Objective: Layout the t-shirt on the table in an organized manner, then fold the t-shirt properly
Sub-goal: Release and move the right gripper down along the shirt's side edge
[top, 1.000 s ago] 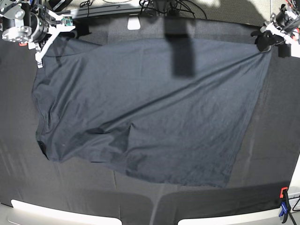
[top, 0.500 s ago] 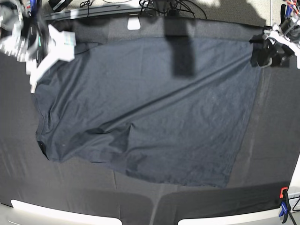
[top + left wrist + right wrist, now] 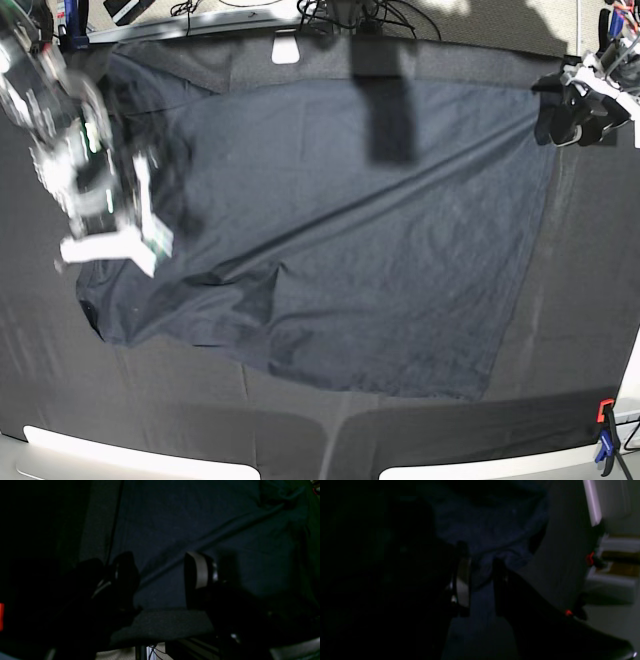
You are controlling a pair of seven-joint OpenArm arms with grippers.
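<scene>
One tee (image 3: 340, 230), spread across table (image 3: 590, 300), diagonal crease corner to corner. Soft, light, limp; prone to bunching; best taken by hem corners or shoulders. Left gripper (image 3: 160, 580): part-open, empty, at far corner. Right gripper (image 3: 480, 580): part-open, cloth below pads, nothing gripped.

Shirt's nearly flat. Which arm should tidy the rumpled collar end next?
Right, probably. The right gripper hangs over the t-shirt at its rumpled end, jaws apart. The left gripper is open at the far corner, beside the table edge.
</scene>
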